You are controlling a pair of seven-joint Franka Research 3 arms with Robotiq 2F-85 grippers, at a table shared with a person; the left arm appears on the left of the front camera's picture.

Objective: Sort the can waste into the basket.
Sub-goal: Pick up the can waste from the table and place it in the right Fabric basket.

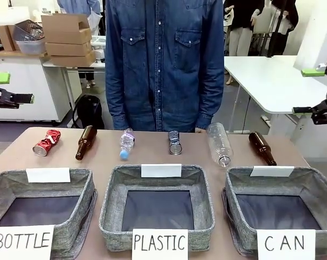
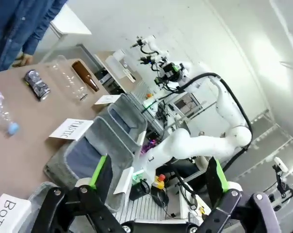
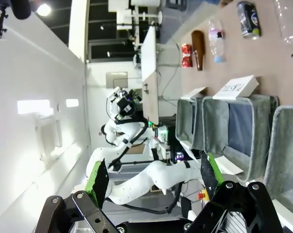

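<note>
Our left gripper (image 1: 8,90) and right gripper (image 1: 311,91) are wide open and empty, so we should lower the right one slowly over the silver-and-black metal can (image 1: 175,142), far to its left, past the grey cloth "CAN" basket (image 1: 315,181) below it.

This is a robotics research lab. A white jointed robot arm (image 2: 224,104) rises beside the brown tabletop (image 1: 152,157), with black cables hanging around it and a red emergency-stop button on a yellow box (image 2: 159,180) near its base. Hand-lettered white paper signs (image 1: 159,244) label the set-up along the near edge. Farther back stand a plain white work table (image 1: 266,81) and brown cardboard boxes (image 1: 69,35) stacked on another white table (image 1: 23,89). The walls are bare and white.
</note>
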